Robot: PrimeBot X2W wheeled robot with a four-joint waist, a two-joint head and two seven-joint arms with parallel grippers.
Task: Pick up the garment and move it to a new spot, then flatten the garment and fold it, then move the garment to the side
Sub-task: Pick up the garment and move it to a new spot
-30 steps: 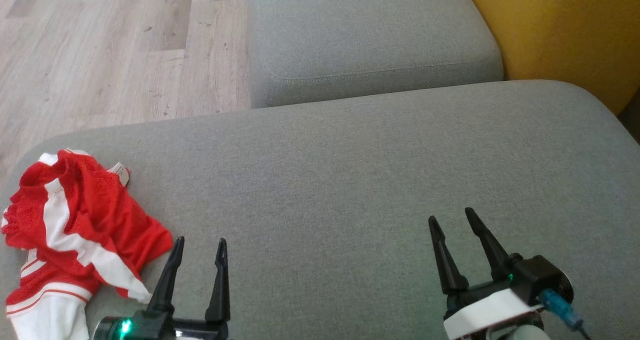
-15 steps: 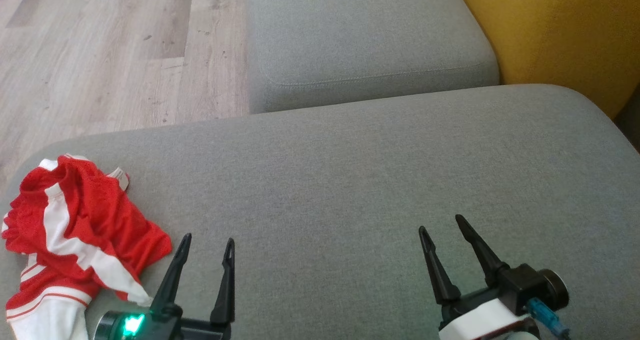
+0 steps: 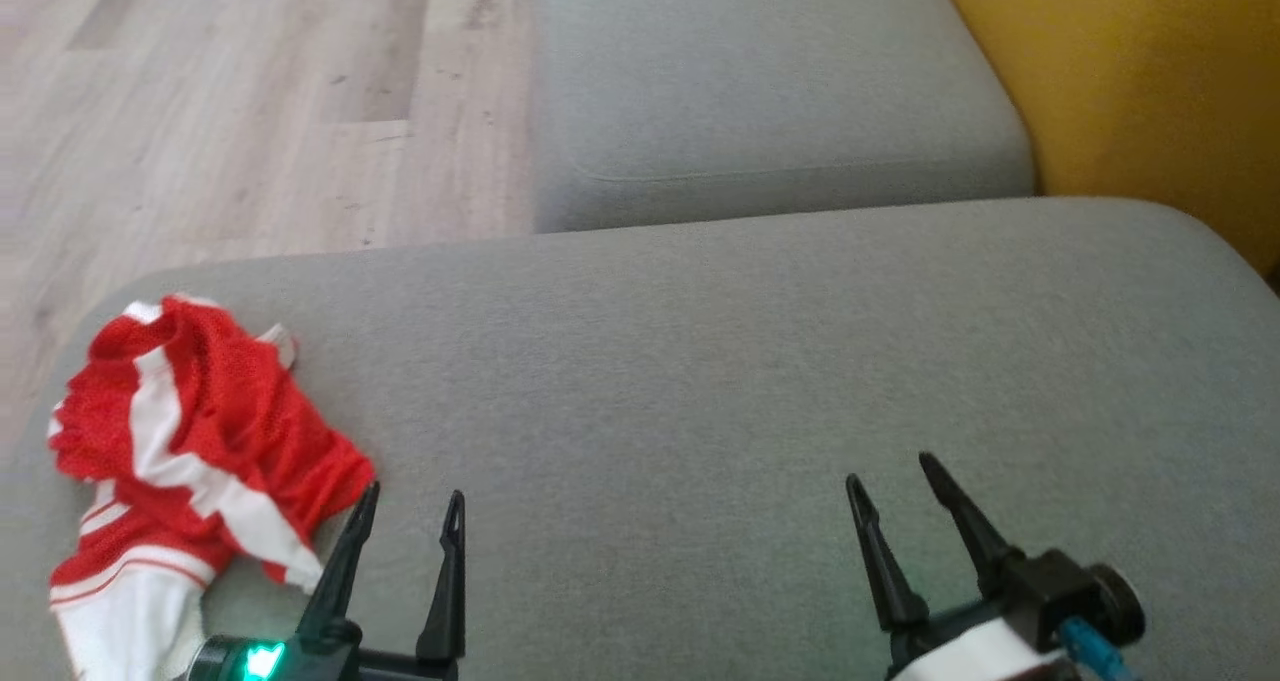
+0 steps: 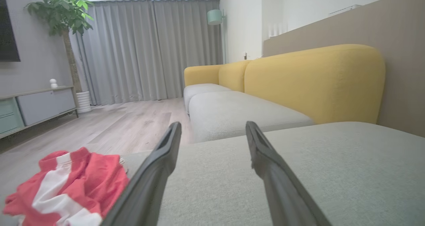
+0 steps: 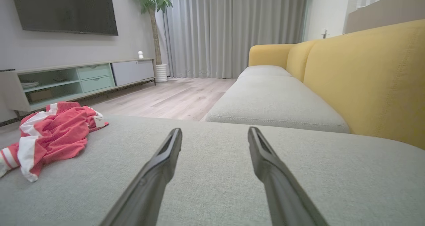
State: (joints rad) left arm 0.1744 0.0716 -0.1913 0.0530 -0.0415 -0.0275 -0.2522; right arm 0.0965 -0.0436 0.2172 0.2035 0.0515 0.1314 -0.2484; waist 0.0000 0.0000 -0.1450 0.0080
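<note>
Crumpled red-and-white mesh garment [image 3: 190, 431] lay on grey fabric cushion [image 3: 700, 361]; left pincer [image 3: 414, 491] just beside it, right pincer [image 3: 888, 468] well apart, both splayed empty.

The cushion [image 3: 700, 361] was viewed from above in the head view, steeply downward and forward, with the floor [image 3: 250, 111] seen beyond its far edge. The left wrist view was set low, just over the cushion near its left edge, and faced level over its far edge towards the curtain [image 4: 149, 50]. The right wrist view was set equally low, further right, facing the same way. The garment [image 3: 190, 441] at the cushion's left edge and the backrest [image 4: 315, 83] were shared by all three views.
</note>
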